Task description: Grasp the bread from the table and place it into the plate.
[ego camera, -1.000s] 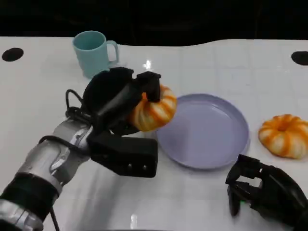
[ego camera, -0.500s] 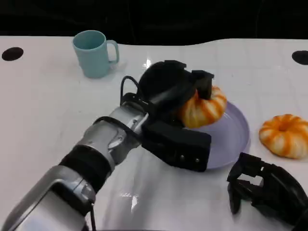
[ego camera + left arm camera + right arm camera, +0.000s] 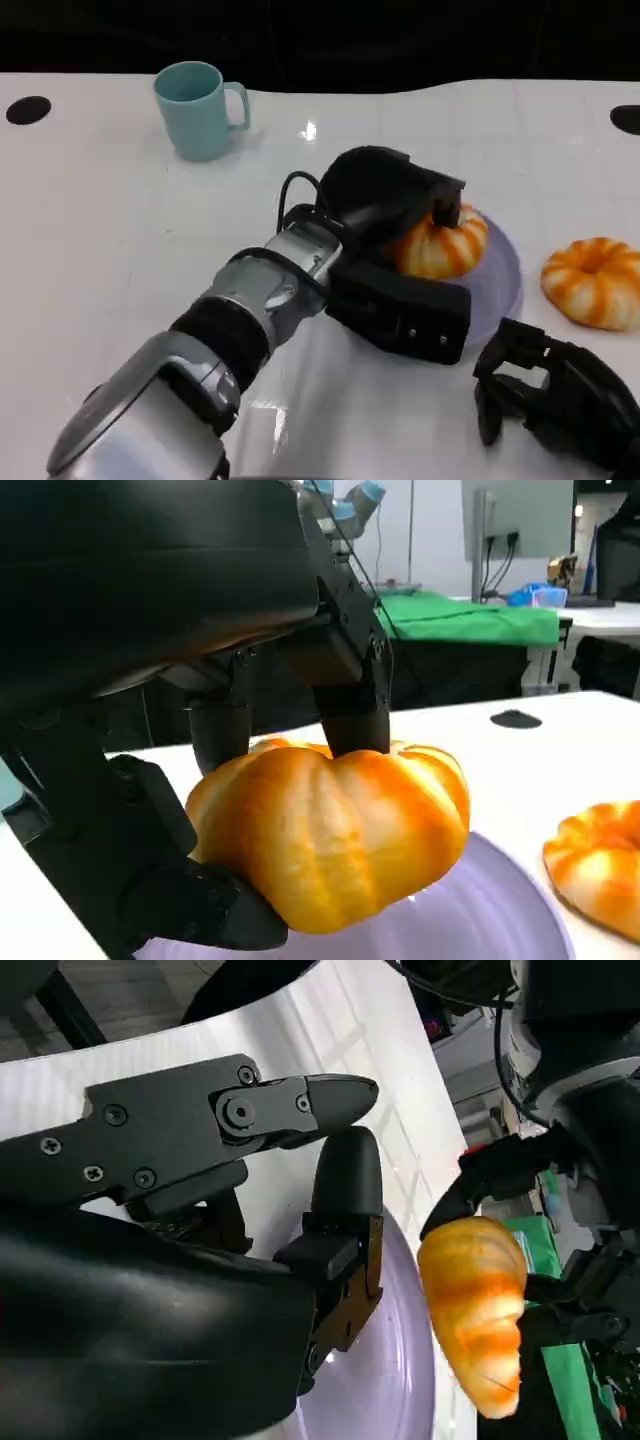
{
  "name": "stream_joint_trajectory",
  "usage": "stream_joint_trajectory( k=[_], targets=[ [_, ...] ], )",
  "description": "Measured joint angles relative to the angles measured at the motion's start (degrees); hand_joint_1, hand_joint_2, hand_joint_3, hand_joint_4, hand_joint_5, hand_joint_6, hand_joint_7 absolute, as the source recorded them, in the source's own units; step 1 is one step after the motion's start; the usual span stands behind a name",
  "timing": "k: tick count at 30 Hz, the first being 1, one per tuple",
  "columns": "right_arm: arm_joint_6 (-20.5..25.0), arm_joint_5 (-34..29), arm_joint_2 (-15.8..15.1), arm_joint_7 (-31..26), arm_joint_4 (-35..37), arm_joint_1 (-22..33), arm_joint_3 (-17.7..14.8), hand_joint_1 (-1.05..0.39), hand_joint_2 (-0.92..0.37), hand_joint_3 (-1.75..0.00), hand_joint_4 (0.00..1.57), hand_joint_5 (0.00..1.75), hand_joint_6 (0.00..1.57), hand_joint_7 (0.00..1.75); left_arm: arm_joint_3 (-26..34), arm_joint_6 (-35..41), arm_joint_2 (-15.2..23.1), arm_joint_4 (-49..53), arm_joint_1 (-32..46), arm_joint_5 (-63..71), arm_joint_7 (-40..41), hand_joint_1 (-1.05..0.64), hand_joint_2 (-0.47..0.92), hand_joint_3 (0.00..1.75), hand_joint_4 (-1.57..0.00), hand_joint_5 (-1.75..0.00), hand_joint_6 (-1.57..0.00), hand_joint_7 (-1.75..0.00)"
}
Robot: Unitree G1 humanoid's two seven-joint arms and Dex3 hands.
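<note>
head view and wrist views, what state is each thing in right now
bread: held by the left hand, over the plate, not yet released
plate: on the table, nothing visibly lying in it
second bread: lying on the table beside the plate, untouched
mug: upright, far side of the table
right hand: holding nothing, fingers curled

The bread (image 3: 440, 243) looks glazed and glossy, and the plate (image 3: 500, 285) is smooth lavender plastic. The table (image 3: 100, 250) is shiny white; the left hand (image 3: 385, 200) is matt black.
</note>
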Motion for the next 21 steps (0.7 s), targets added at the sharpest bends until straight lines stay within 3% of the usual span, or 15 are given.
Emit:
stream_joint_trajectory(
  k=[2,3,4,5,6,8,10,14,21],
  targets=[
    [0.36,0.06,0.00,-0.03,-0.30,0.15,0.02,-0.50,-0.92,-0.19,0.72,1.75,0.70,1.41,-0.01,0.01,0.00,0.12,0.00,-0.09,0.00,-0.32,0.63,0.69,-0.95,-1.75,-0.85,-1.01],
    [0.52,0.06,0.00,-0.04,-0.43,0.21,0.05,-0.53,-0.92,-0.20,0.71,1.75,0.70,1.41,-0.01,0.05,-0.02,0.16,-0.01,-0.30,-0.23,-0.39,0.73,0.49,-0.77,-1.29,-0.70,-0.79],
    [0.54,-0.07,-0.01,-0.25,-0.64,0.33,0.17,-0.54,-0.92,-0.20,0.71,1.75,0.70,1.41,-0.03,0.39,-0.09,0.30,-0.15,-0.67,-1.68,-0.43,0.82,0.35,-0.67,-1.02,-0.60,-0.66],
    [0.34,-0.35,-0.01,-0.75,-0.96,0.49,0.47,-0.55,-0.92,-0.21,0.72,1.75,0.70,1.41,-0.21,1.14,-0.18,0.73,-0.47,-1.14,-4.60,-0.55,0.88,0.34,-0.44,-0.77,-0.40,-0.50],
    [-0.15,-0.68,0.00,-1.22,-1.24,0.70,0.81,-0.55,-0.92,-0.22,0.72,1.75,0.70,1.41,-0.61,2.03,-0.21,1.27,-0.80,-1.16,-7.82,-0.62,0.90,0.34,-0.32,-0.68,-0.31,-0.44],
    [-1.10,-1.52,0.02,-1.90,-1.74,1.16,1.16,-0.56,-0.92,-0.22,0.72,1.75,0.70,1.42,-1.89,3.87,-0.19,2.01,-1.17,-1.09,-13.28,-0.74,0.92,0.35,-0.11,-0.68,-0.19,-0.36],
    [-1.30,-1.77,0.02,-2.13,-2.11,1.43,1.22,-0.56,-0.92,-0.22,0.73,1.75,0.71,1.42,-2.66,5.23,-0.15,2.17,-1.31,-1.00,-16.08,-0.80,0.92,0.35,-0.02,-0.68,-0.13,-0.34],
    [-1.29,-1.78,0.02,-2.37,-2.31,1.58,1.26,-0.57,-0.92,-0.23,0.72,1.74,0.70,1.41,-3.34,6.11,0.02,1.99,-2.02,-1.00,-16.97,-0.93,0.92,0.50,0.00,-0.48,-0.01,-0.44],
    [-0.78,-1.99,0.01,-2.66,-2.85,1.77,1.35,-0.55,-0.92,-0.22,0.72,1.75,0.71,1.40,-4.45,6.10,1.00,0.75,-2.08,-0.98,-17.11,-0.97,0.92,0.53,0.00,-0.41,0.00,-0.45]
  ],
)
